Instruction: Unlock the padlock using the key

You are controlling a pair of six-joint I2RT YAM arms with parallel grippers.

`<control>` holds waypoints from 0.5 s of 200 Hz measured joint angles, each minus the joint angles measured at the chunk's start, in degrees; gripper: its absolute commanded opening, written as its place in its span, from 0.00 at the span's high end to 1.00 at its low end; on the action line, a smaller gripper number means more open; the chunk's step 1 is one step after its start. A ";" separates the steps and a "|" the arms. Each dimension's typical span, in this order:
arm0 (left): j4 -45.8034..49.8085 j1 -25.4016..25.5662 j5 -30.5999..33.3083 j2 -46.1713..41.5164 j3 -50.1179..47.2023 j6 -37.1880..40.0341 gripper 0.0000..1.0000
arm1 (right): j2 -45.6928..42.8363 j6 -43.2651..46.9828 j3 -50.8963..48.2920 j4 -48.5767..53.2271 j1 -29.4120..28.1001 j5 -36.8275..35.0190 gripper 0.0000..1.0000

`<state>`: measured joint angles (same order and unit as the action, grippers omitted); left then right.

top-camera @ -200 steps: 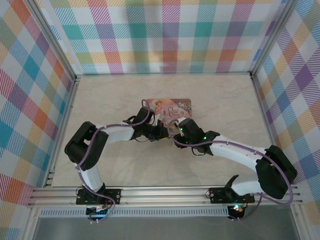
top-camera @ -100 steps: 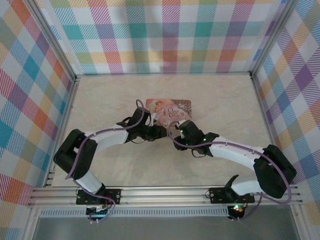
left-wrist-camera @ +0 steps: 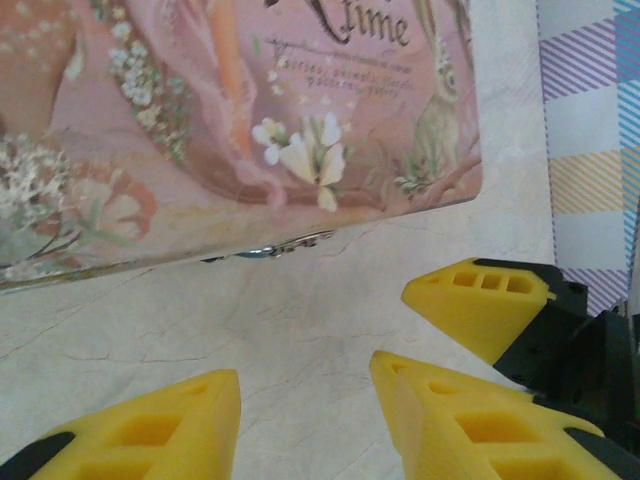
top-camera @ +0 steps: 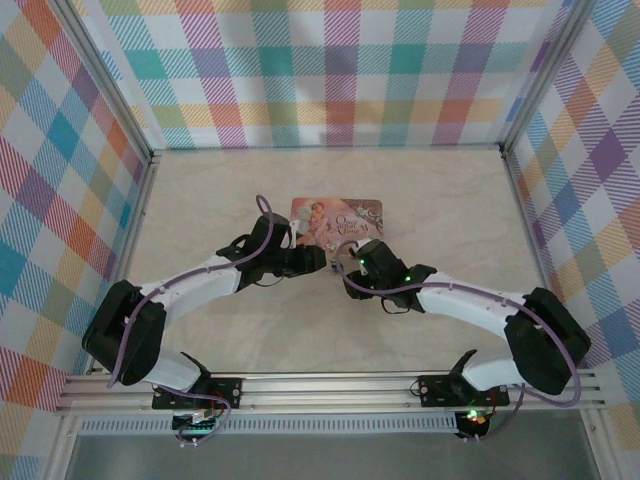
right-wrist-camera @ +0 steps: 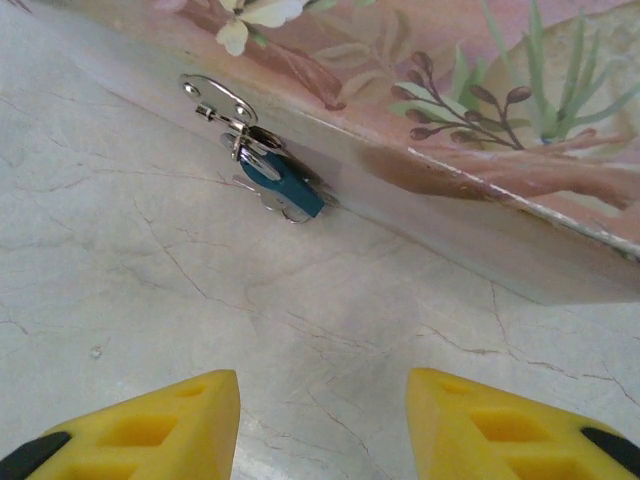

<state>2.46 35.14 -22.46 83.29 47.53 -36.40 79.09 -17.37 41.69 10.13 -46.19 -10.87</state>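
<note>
- padlock (right-wrist-camera: 283,186): smooth teal body with a slight sheen; thin, bright metal shackle.
- tin box (right-wrist-camera: 480,120): printed pink lid, smooth, satin gloss.
- hasp (right-wrist-camera: 215,98): polished silvery metal.
- table (right-wrist-camera: 150,280): pale marble-look top, matt, finely veined.
- right gripper (right-wrist-camera: 320,380) fingers (right-wrist-camera: 150,430): yellow plastic, matt.

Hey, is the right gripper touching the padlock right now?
Apart. The right wrist view shows the open right gripper with a stretch of bare table between its fingertips and the padlock, which sits at the tin's clasp.
</note>
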 measured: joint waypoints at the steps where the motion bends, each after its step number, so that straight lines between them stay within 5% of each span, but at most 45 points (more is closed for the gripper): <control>1: -0.04 0.00 0.04 0.02 -0.09 0.00 0.55 | 0.11 0.00 0.04 0.00 0.00 0.00 0.54; 100: -2.62 -0.02 6.56 -0.11 -3.56 0.22 0.49 | 12.37 -0.04 9.86 -1.99 5.05 0.02 0.50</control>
<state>-0.16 35.11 -15.90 83.18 43.97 -36.18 91.46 -17.41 51.55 8.14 -41.15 -10.85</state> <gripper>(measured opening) 0.493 0.494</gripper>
